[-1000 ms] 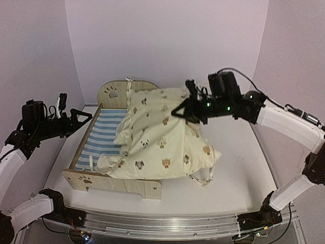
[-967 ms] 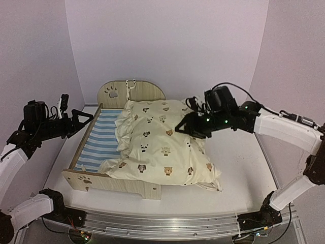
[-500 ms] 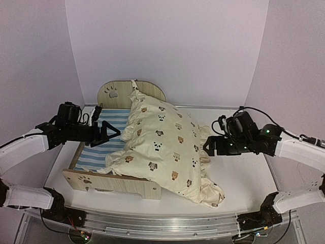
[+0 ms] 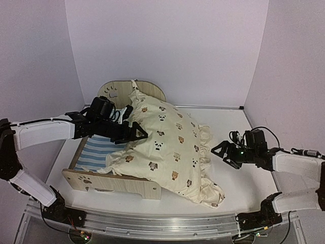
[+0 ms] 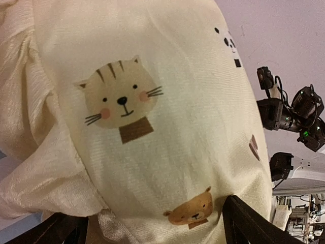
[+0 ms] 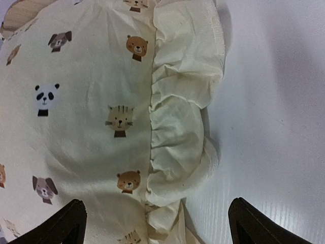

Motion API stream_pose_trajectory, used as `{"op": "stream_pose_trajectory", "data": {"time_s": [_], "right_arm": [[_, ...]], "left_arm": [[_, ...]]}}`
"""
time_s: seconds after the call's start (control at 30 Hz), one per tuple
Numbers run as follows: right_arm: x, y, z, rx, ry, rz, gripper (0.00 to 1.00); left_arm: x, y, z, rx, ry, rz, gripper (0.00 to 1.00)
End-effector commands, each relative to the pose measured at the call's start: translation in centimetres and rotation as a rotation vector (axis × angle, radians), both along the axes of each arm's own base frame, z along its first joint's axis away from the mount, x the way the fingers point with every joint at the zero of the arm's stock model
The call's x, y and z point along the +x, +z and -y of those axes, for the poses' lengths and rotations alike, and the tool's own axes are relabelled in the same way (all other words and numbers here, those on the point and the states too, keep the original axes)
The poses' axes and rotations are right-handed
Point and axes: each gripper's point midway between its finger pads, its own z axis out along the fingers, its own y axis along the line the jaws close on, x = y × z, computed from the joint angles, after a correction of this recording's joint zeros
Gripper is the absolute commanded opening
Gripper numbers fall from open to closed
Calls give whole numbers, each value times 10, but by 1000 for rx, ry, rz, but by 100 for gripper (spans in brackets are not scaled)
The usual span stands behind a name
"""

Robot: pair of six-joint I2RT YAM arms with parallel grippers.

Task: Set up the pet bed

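Top external view: the left hand point(image 4: 137, 129), fingers apart, sits right beside the cream cushion point(image 4: 167, 147). Below that hand is the pet bed point(image 4: 96, 147), the cushion lying across it. Past the cushion, the right hand point(image 4: 219, 152), fingers apart too, hangs over the table point(image 4: 244, 188)

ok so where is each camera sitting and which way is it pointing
Top external: above and behind the bases, looking down and forward over the table; shows left arm, right arm, pet bed and cushion.
Left wrist: close to the cushion, facing across toward the right arm; its own fingers at the bottom edge.
Right wrist: low over the table, facing the cushion's ruffled edge; its own fingers in the bottom corners.
Shared: the cushion shows in all three.
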Motion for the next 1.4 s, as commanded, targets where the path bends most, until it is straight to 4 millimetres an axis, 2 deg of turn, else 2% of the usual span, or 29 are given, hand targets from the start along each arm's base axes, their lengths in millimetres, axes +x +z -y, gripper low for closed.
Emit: {"op": "stream_pose_trajectory", "data": {"time_s": [0.0, 0.03, 0.1, 0.13, 0.17, 0.2, 0.27, 0.37, 0.43, 0.57, 0.7, 0.77, 0.83, 0.97, 1.03, 1.13, 1.2, 1.27, 1.37], "right_arm": [[28, 26, -23, 343, 39, 46, 98], [33, 23, -24, 383, 36, 35, 98], [45, 24, -28, 461, 38, 37, 98], [51, 23, -32, 488, 46, 28, 98], [56, 22, -36, 512, 57, 13, 98], [59, 22, -41, 537, 75, 3, 98], [67, 26, -48, 602, 101, 5, 98], [70, 28, -57, 640, 139, -8, 98], [68, 25, -68, 641, 173, -21, 98], [62, 25, -95, 647, 260, -32, 98], [60, 31, -107, 658, 291, -25, 98], [61, 39, -111, 672, 304, -15, 90], [62, 51, -113, 688, 316, -2, 76], [66, 83, -116, 721, 335, 39, 22], [70, 101, -121, 732, 352, 57, 2], [71, 126, -138, 701, 400, 75, 0], [68, 144, -156, 624, 451, 111, 0], [64, 164, -173, 529, 488, 131, 0], [71, 210, -188, 456, 511, 201, 0]], "left_arm": [[12, 6, 19, 18, 12, 44, 77], [13, 6, 23, 20, 8, 47, 62], [15, 6, 27, 32, 14, 52, 21], [17, 5, 26, 48, 27, 54, 7], [19, 3, 22, 70, 47, 59, 2], [21, 1, 19, 92, 66, 66, 0], [27, -10, -1, 178, 149, 79, 0], [30, -30, -31, 286, 258, 82, 0], [30, -43, -42, 328, 291, 73, 0], [28, -68, -52, 383, 325, 41, 0], [26, -73, -52, 375, 320, 38, 0], [26, -69, -50, 363, 315, 48, 0], [27, -63, -47, 347, 307, 58, 0], [26, -39, -32, 270, 240, 101, 0], [24, -20, -25, 228, 199, 129, 0], [31, 22, -24, 203, 209, 203, 0], [36, 49, -34, 221, 249, 259, 0], [42, 88, -44, 225, 301, 335, 0], [46, 133, -62, 258, 365, 418, 0]]}}
